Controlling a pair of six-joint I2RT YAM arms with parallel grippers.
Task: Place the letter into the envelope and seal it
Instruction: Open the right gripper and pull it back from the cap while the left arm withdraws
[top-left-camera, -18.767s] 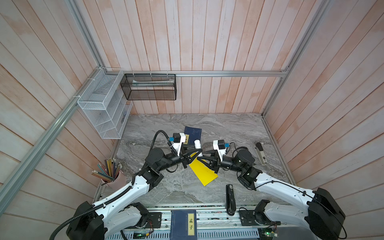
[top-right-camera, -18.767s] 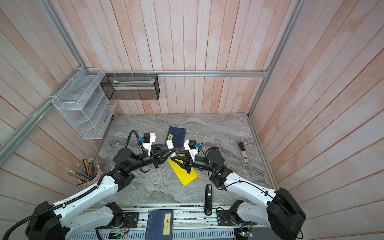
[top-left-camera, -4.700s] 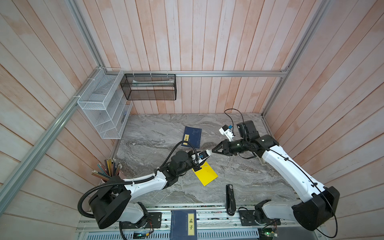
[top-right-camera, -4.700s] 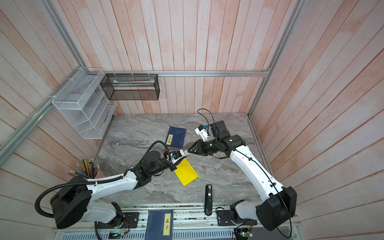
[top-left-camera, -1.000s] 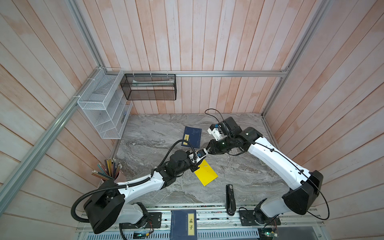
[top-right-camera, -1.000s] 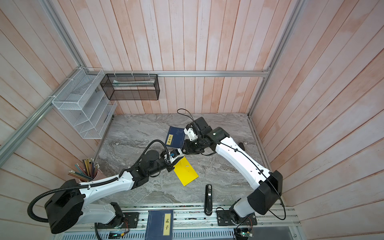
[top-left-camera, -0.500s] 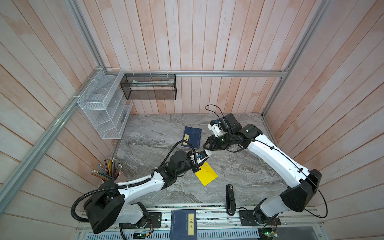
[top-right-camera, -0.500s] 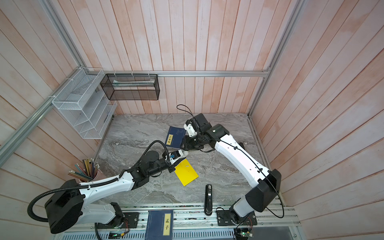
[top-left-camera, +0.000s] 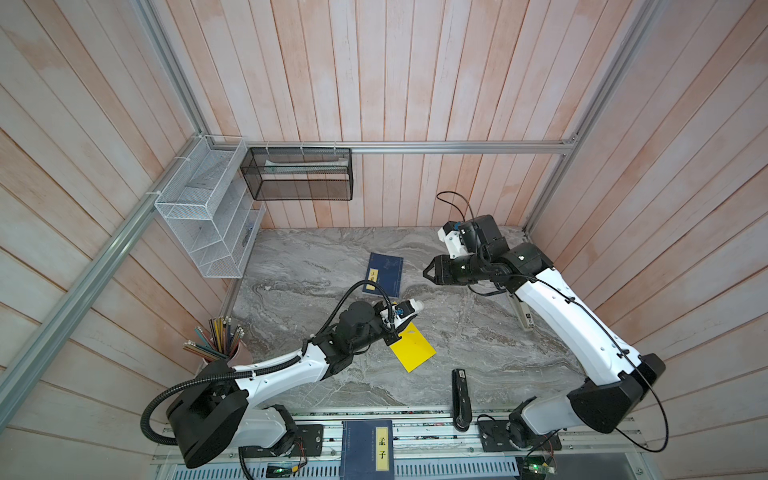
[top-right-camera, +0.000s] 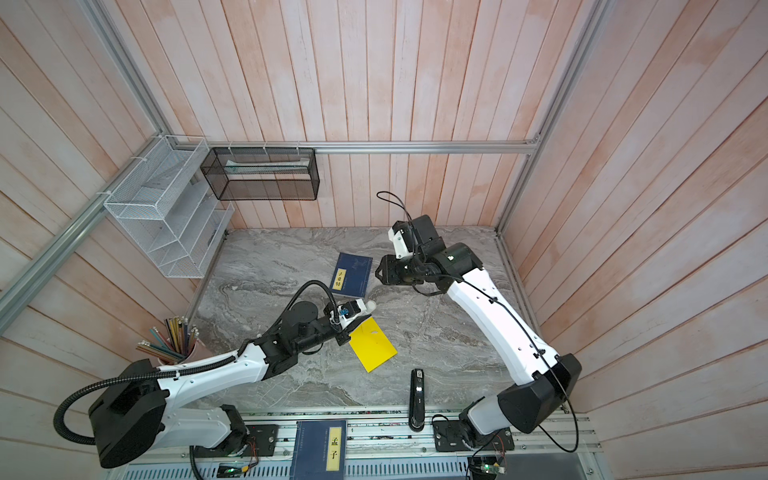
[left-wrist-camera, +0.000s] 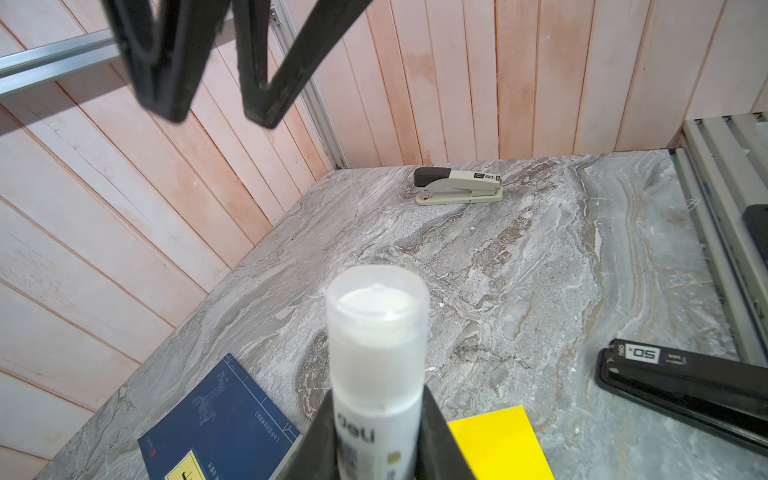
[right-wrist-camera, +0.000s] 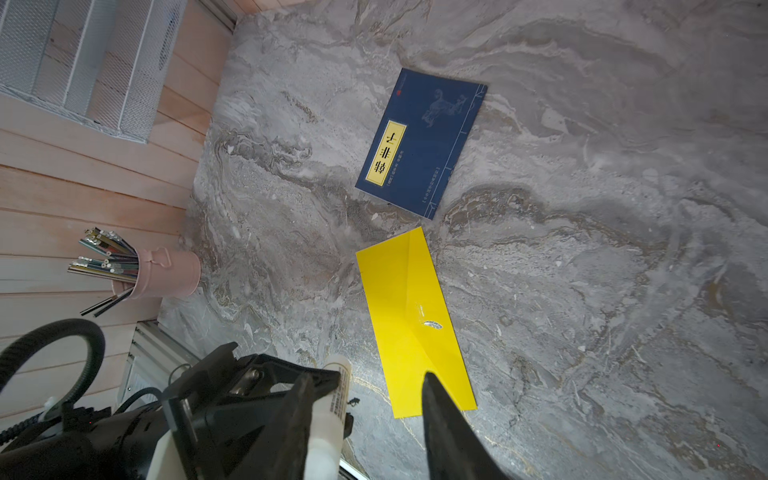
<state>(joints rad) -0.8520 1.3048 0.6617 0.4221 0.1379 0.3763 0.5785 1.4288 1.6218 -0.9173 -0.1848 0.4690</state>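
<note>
The yellow envelope (top-left-camera: 413, 351) (top-right-camera: 372, 343) (right-wrist-camera: 411, 316) lies flat mid-table with its flap folded down; one corner (left-wrist-camera: 498, 444) shows in the left wrist view. No view shows the letter. My left gripper (top-left-camera: 397, 326) (top-right-camera: 353, 320) (left-wrist-camera: 378, 451) hovers over the envelope's far-left end. It is shut on a white glue stick (left-wrist-camera: 376, 353) (top-left-camera: 411, 308) (right-wrist-camera: 332, 399) with a translucent cap on. My right gripper (top-left-camera: 428, 274) (top-right-camera: 379, 274) (right-wrist-camera: 368, 386) (left-wrist-camera: 214, 116) hangs higher, to the right of the blue book. It is open and empty.
A dark blue book (top-left-camera: 384, 274) (right-wrist-camera: 419, 141) lies behind the envelope. A grey stapler (left-wrist-camera: 457, 187) sits at the right wall and a black stapler (top-left-camera: 460, 399) (left-wrist-camera: 681, 386) at the front edge. A pink pencil cup (top-left-camera: 224, 345) and wire racks (top-left-camera: 208, 216) are on the left.
My right gripper has opened wider and drawn back up and to the right, away from the glue stick's tip. The left arm and the envelope have not moved.
</note>
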